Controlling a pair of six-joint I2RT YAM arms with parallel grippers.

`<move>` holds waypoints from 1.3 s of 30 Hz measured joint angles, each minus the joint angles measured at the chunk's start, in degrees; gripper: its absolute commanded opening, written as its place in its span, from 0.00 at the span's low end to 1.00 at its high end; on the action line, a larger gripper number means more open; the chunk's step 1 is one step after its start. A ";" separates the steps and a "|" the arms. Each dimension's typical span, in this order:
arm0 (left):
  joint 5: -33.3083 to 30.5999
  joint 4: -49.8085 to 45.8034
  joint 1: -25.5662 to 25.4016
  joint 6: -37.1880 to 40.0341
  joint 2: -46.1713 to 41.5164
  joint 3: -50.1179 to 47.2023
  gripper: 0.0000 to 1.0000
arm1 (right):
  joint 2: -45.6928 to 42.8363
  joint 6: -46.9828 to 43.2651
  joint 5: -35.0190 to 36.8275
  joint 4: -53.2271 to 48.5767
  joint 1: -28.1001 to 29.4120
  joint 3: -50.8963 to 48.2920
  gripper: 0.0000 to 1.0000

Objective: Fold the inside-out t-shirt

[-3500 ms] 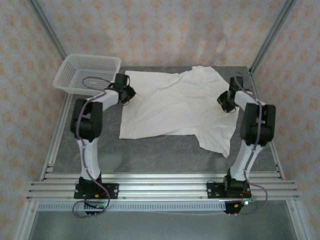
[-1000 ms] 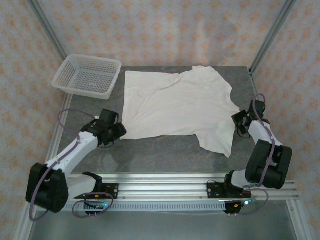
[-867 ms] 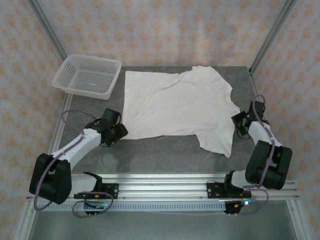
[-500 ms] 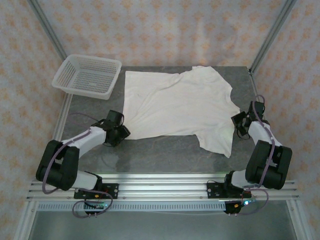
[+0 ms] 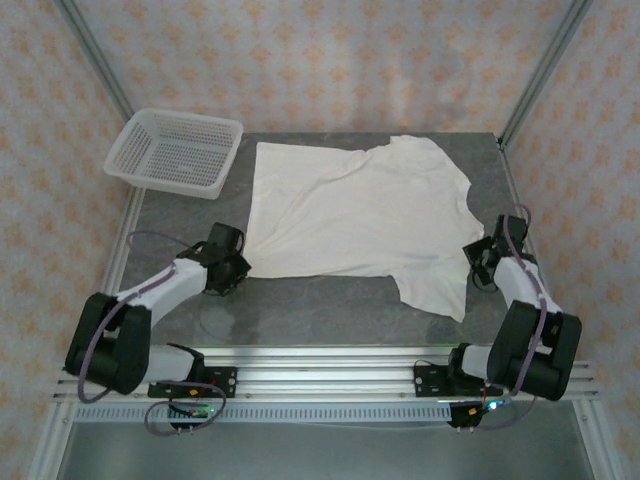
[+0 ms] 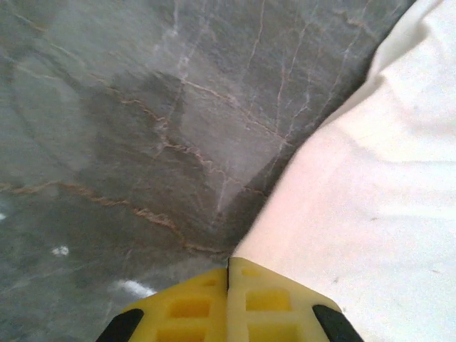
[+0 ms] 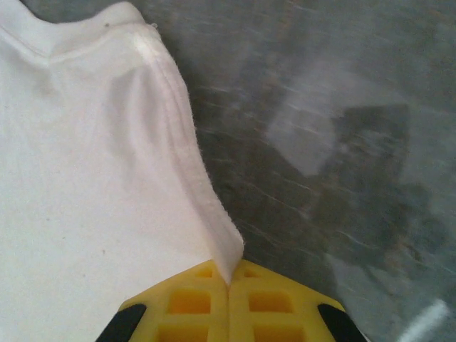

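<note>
Where the grey marbled table has its middle, the inside-out t-shirt lies spread out nearly flat, cream-white and lightly wrinkled. Its straight bottom hem runs along the left, and its two short sleeves point to the far right and the near right. The near sleeve hangs toward the front edge, and a curved dip in the cloth's right edge sits between the sleeves. The left gripper sits low at the shirt's near-left corner. In the left wrist view its yellow fingers are pressed together with no gap, and the cloth's edge runs in right at the line where they meet, so it is clenched on that corner. The right gripper sits low at the cloth's right edge, just nearer than the curved dip. In the right wrist view its yellow fingers are likewise closed tight, and a stitched fold of the hem rises off the table into the seam between them, plainly pinched. Both arms reach outward from their bases on the aluminium rail at the near edge. A white mesh basket stands at the far-left corner of the table, just beside the shirt's far-left corner but apart from it.
</note>
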 measured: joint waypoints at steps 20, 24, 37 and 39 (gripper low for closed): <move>-4.13 -8.33 0.00 2.43 -12.02 0.39 0.00 | -10.10 -0.68 2.32 -7.98 0.00 -2.99 0.00; -6.19 -7.39 0.07 4.22 -6.36 8.15 0.00 | -5.27 -0.72 2.32 -8.07 0.00 3.65 0.00; -4.98 1.16 4.15 8.04 18.38 23.26 0.00 | 16.65 -1.14 -4.07 -4.20 0.00 19.69 0.00; -4.46 1.55 4.20 8.94 19.76 24.96 0.00 | 17.46 -1.11 -4.66 -4.24 0.02 21.09 0.00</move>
